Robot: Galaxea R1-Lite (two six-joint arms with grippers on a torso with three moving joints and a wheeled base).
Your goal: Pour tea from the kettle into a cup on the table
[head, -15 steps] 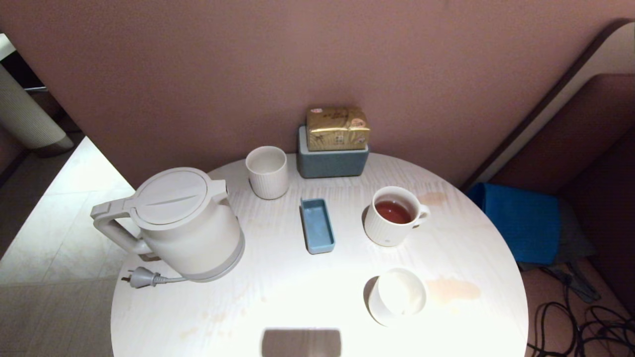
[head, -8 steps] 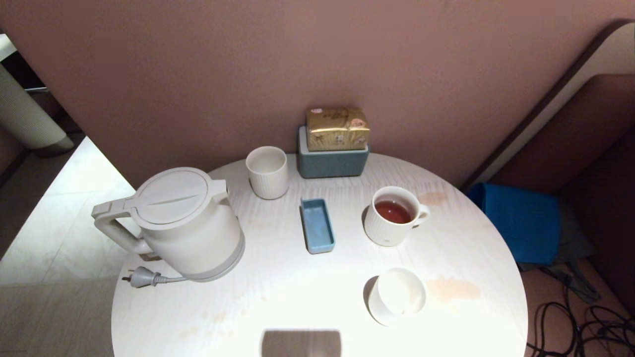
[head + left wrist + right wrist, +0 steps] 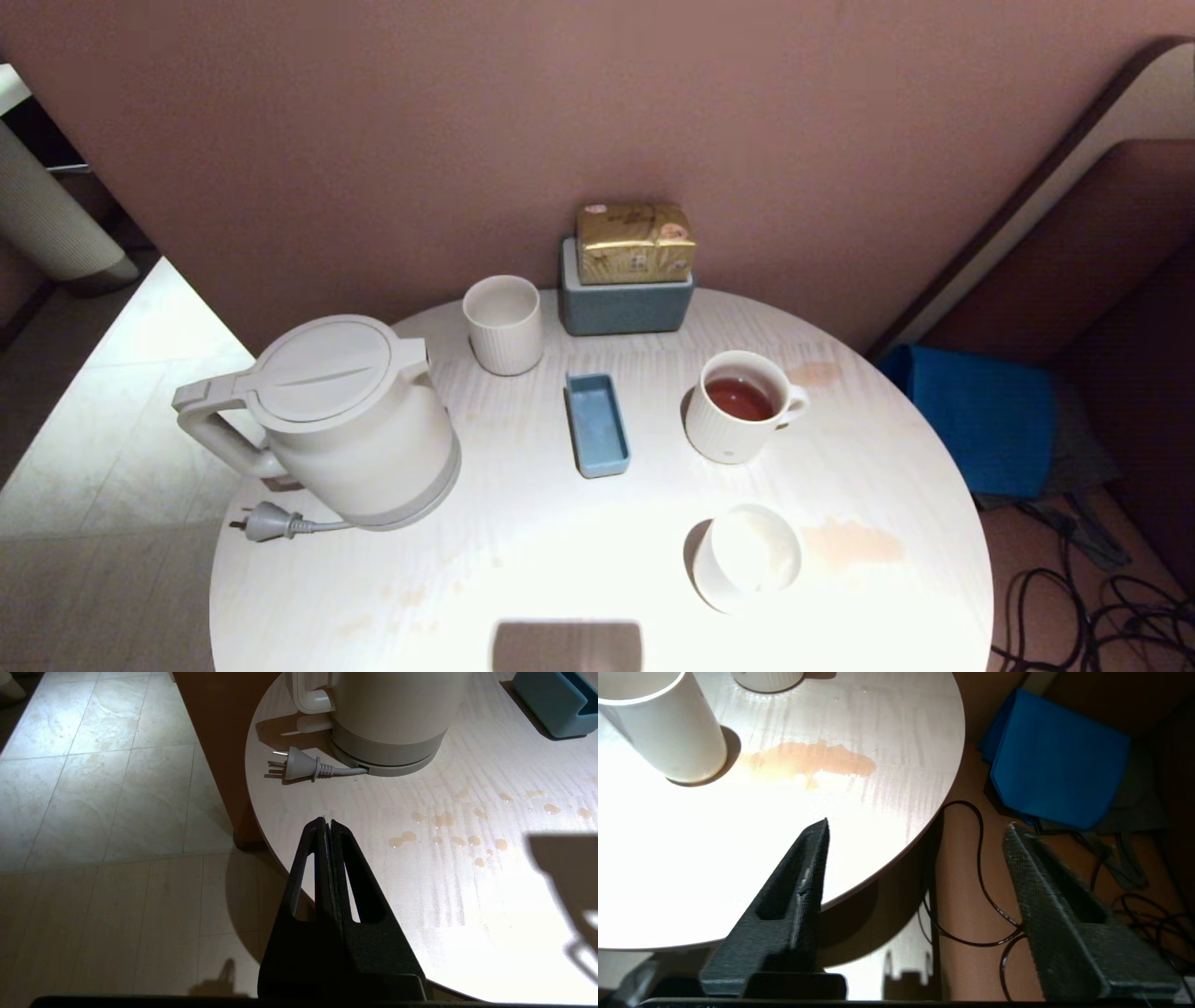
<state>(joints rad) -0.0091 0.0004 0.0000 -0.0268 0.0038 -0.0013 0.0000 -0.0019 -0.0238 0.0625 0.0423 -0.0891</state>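
The off-white kettle [image 3: 345, 420] stands lid shut at the left of the round white table [image 3: 560, 579], with its handle over the edge. The kettle's base [image 3: 387, 742] also shows in the left wrist view. The plain white cup [image 3: 747, 558] stands at the near right, its inside pale; the right wrist view shows this cup [image 3: 663, 728] too. Reddish-brown tea [image 3: 739, 399] fills a ribbed mug [image 3: 728, 439]. My left gripper [image 3: 327, 822] is shut and empty by the table's near left edge. My right gripper [image 3: 917, 828] is open and empty over the near right edge. Neither gripper shows in the head view.
A ribbed handleless cup [image 3: 503, 323], a small blue tray [image 3: 597, 425] and a grey-blue box [image 3: 625, 313] under a golden packet [image 3: 635, 241] stand further back. The kettle's plug [image 3: 266, 523] lies by its base. Tea stains [image 3: 854, 544] mark the top. A blue bag [image 3: 980, 420] and cables [image 3: 1102, 607] lie on the floor at right.
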